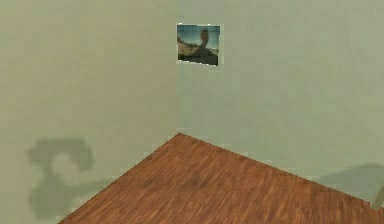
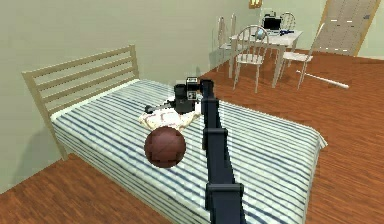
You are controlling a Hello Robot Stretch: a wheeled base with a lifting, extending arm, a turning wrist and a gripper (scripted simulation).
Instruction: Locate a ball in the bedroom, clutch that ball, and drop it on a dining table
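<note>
Brown ball (image 2: pixel 165 146) above striped bed (image 2: pixel 270 150), by the arm (image 2: pixel 216 145).

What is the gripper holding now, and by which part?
It cannot be told. The gripper shows against the bed, with pale things at its end; the brown ball is in view too, but whether it is held is unclear.

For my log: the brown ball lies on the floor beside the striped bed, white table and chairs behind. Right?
No: in the arm side view the brown ball shows above the striped bed, not lying on the floor. The rest holds: white table and chairs behind.
</note>
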